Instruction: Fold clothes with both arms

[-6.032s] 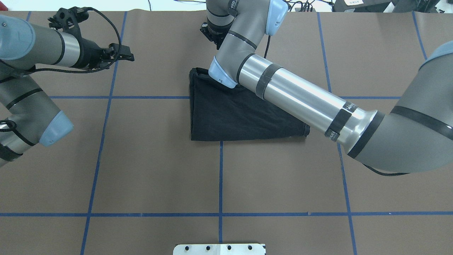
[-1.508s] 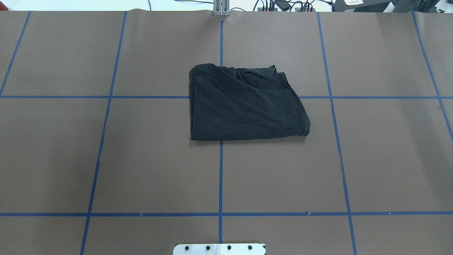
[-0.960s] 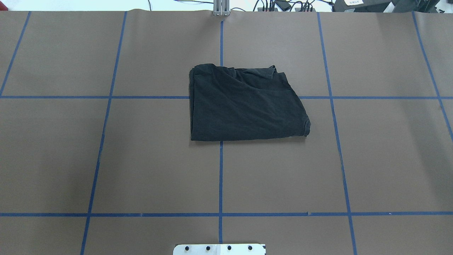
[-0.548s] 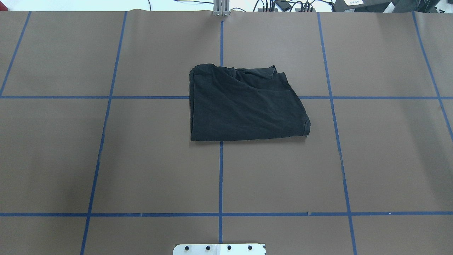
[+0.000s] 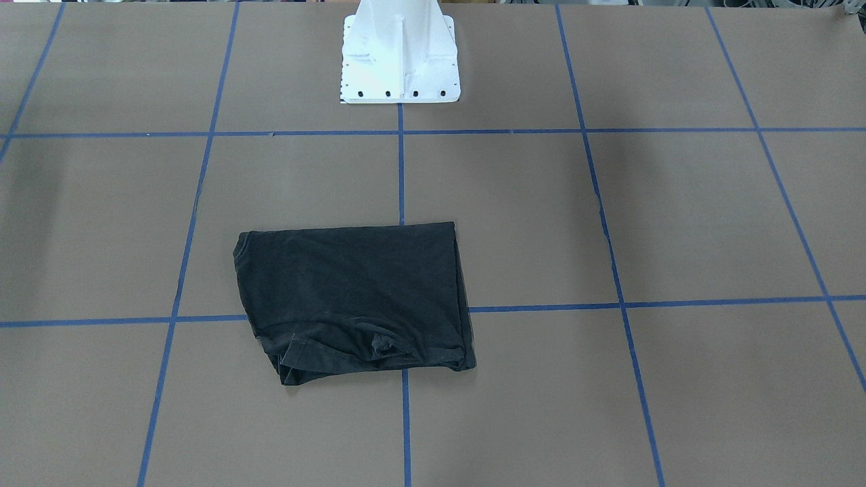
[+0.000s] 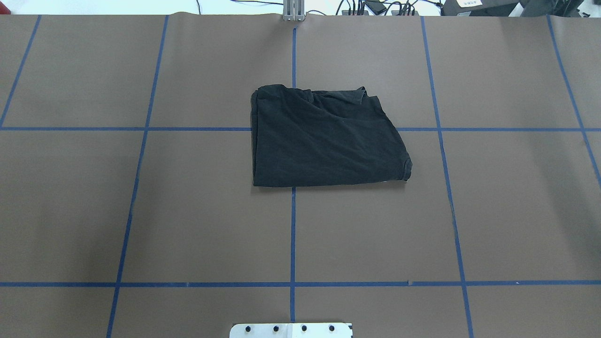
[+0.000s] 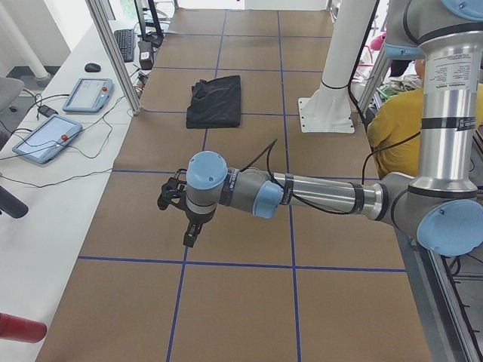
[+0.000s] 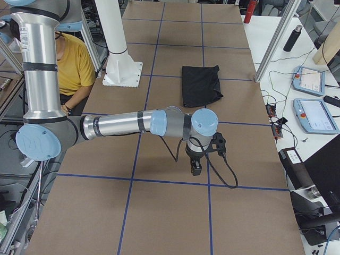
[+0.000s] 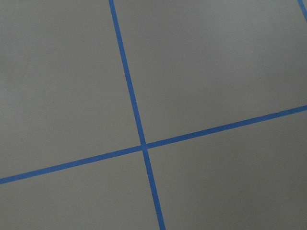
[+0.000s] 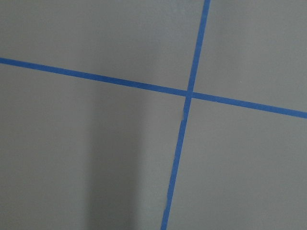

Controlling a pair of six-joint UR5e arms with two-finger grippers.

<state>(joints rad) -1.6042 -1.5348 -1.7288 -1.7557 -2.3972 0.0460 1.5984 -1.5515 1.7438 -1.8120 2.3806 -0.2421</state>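
The black T-shirt [image 6: 324, 141] lies folded into a rough rectangle near the table's middle, plain black side up, no print showing. It also shows in the front view [image 5: 352, 297] and both side views [image 7: 215, 100] [image 8: 200, 85]. Both arms are out of the overhead and front views. The left gripper [image 7: 190, 235] hangs pointing down over bare table far from the shirt; I cannot tell if it is open or shut. The right gripper [image 8: 196, 169] hangs likewise at the other end; I cannot tell its state. The wrist views show only brown table and blue tape.
Blue tape lines grid the brown table cover [image 6: 188, 211]. The white base mount [image 5: 400, 61] stands at the robot's edge. A person in a yellow shirt [image 8: 74, 64] sits behind the robot. Teach pendants [image 7: 87, 94] [image 8: 313, 114] lie on side benches.
Earlier the right arm reached over the shirt and the left arm hovered at the far left; both have since left the overhead view. The shirt has not moved.
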